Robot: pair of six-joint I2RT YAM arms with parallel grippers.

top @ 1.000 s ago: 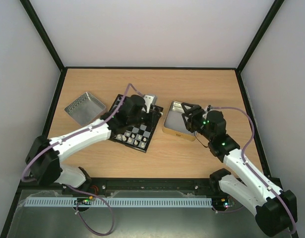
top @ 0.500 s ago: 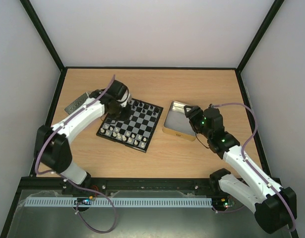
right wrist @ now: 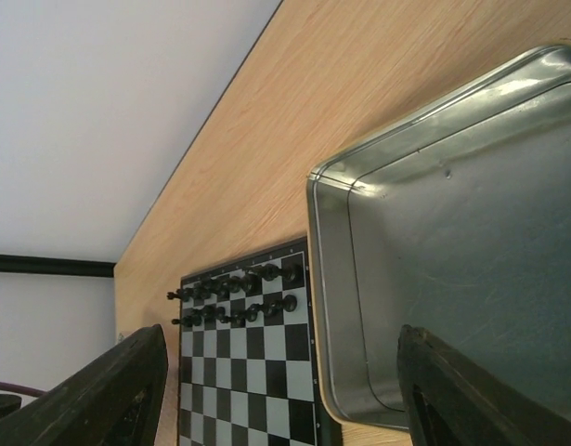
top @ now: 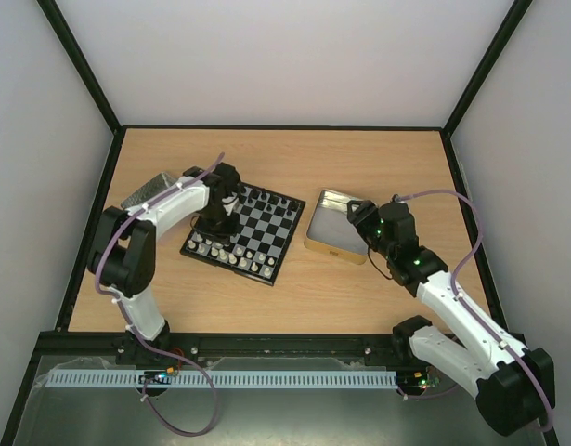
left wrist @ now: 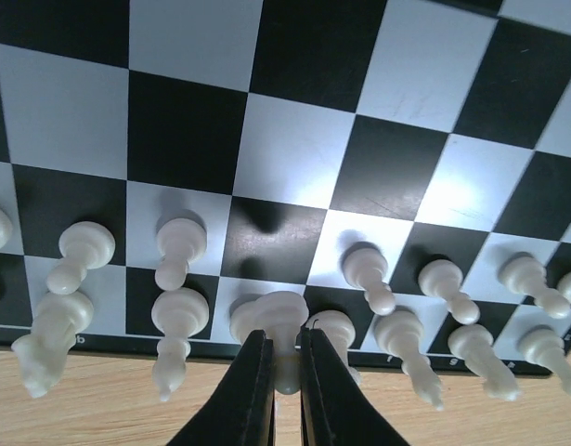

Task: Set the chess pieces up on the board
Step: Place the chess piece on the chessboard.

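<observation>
The light wooden bench (top: 359, 158) carries everything. One flat square chessboard with black and pale-grey checks (top: 278, 223) lies left of centre. It is turned out of line with the bench edges, so its near edge slopes down toward the right in the top view.

Two square silver metal trays flank it. One (top: 315, 240) sits just to the right of the board, and the other (top: 141, 195) lies to its left, largely hidden by the left arm.

The right end effector (right wrist: 281, 362) hangs over the far-right part of the right-hand tray. Its dark fingers (right wrist: 118, 390) are spread wide with nothing between them.

The left end effector (left wrist: 283, 348) is at the board's near-left edge, clenched on one cream chess piece (left wrist: 281, 311) in the outermost rank. That piece's long axis is upright, with its rounded head above the fingertips. Its foot is held above the board.

Cream chessmen (left wrist: 174, 311) stand upright in two ranks along the near edge. Some are cut off by the frame, so I cannot give an exact count.

Black chessmen (right wrist: 287, 303) stand in two ranks along the far edge and are too small to count.
</observation>
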